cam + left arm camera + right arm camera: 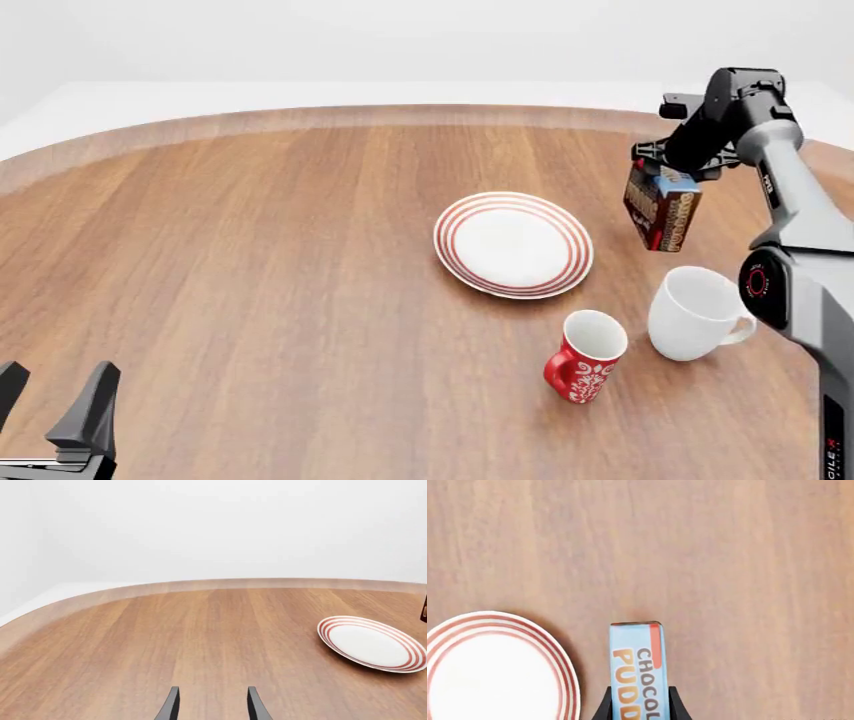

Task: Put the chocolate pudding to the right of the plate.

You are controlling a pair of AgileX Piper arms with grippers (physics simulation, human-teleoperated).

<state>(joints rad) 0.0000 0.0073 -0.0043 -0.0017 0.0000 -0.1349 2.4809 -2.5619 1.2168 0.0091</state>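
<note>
The chocolate pudding (662,208), a brown box with a light-blue top (636,665), hangs in the air to the right of the plate (514,244). My right gripper (667,172) is shut on the box, both black fingers pressed against its sides in the right wrist view. The white plate with red rings (490,667) lies flat on the table beside the box. My left gripper (54,400) stands open at the near left corner, far from both, its fingers (172,705) apart with nothing between them. The plate (371,642) also shows in the left wrist view.
A plain white mug (691,312) lies near the right arm, in front of the held box. A red patterned mug (585,357) stands just left of it. The wooden table (240,260) has a rounded far edge.
</note>
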